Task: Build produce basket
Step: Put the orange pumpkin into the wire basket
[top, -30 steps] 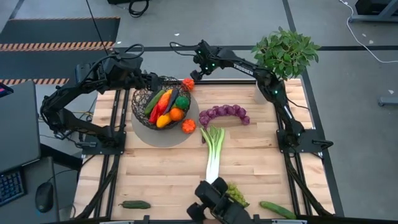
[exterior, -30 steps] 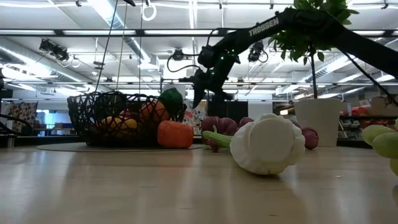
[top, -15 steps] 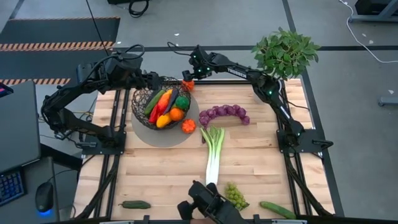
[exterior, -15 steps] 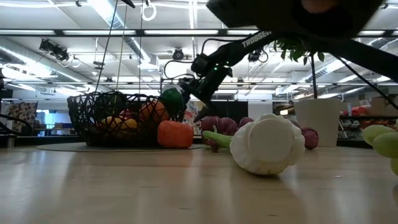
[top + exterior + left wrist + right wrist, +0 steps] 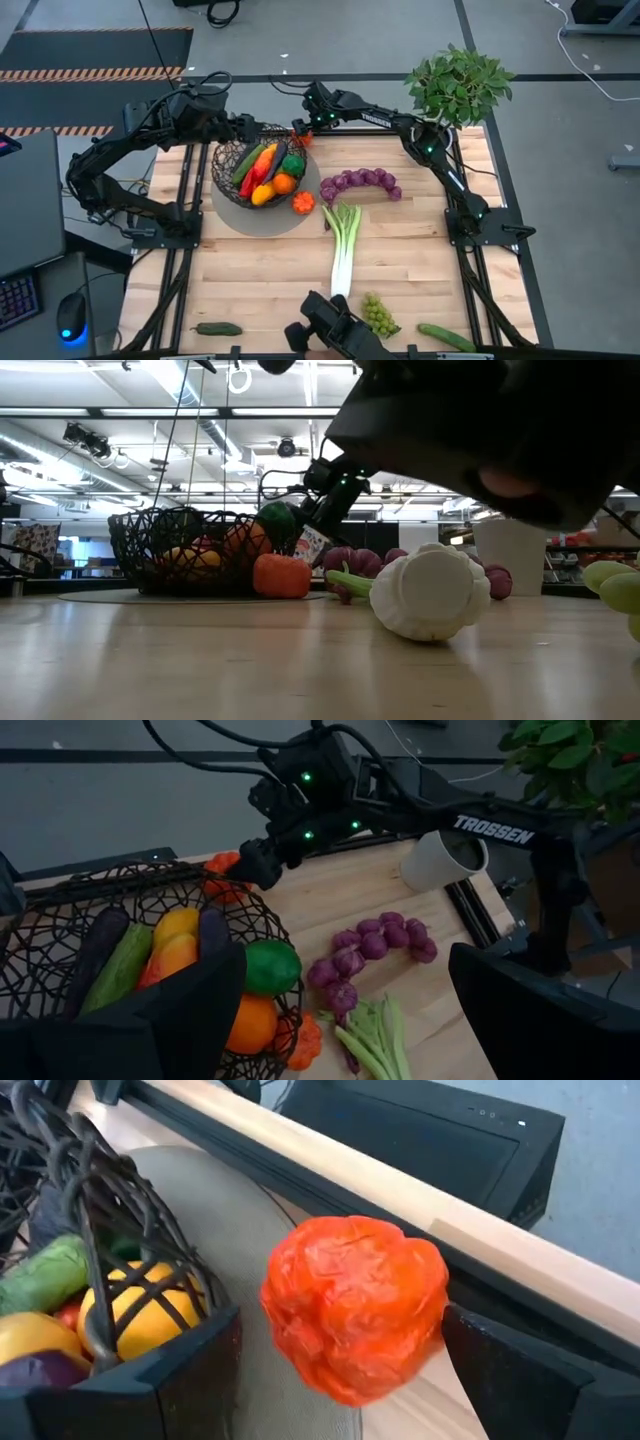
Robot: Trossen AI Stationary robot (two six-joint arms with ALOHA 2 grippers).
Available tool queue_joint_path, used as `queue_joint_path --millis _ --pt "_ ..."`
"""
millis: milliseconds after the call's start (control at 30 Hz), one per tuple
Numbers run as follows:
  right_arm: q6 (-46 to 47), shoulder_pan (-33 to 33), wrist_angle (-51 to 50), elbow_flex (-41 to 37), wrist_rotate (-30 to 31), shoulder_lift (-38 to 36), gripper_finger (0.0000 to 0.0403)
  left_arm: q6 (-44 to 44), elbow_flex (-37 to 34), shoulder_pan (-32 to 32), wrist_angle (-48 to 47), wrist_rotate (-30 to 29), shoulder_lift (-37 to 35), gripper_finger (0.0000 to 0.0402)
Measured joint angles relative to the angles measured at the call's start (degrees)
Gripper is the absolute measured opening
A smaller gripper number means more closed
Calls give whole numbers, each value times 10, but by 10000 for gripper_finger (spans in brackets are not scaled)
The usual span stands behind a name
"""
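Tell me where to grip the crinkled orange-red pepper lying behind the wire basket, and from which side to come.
Grip the crinkled orange-red pepper across its bulging middle, coming from above: it lies beside the dark wire-mesh basket, so a sideways approach likely snags mesh. The open right gripper already straddles it.

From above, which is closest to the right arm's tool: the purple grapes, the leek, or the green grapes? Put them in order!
Counting from the right tool, by the basket's far rim:
1. Purple grapes, mid-table, right of the basket.
2. Leek, in the table's middle, pointing toward the near edge.
3. Green grapes, at the near edge, farthest.
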Motion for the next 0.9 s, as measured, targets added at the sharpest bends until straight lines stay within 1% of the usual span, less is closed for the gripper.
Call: queue_joint_path --millis 367,467,567,767,900 --pt "-12 0 7 0 8 2 345 -3 0 0 5 0 0 357" --pt "-17 0 -1 0 8 2 333 4 0 0 6 0 0 357" --pt "-22 1 -4 0 4 2 300 6 0 0 6 0 0 357" --pt "-29 3 0 0 3 2 214 9 0 0 7 0 0 357" --pt "-49 3 -3 0 4 2 159 8 0 0 7 0 0 357"
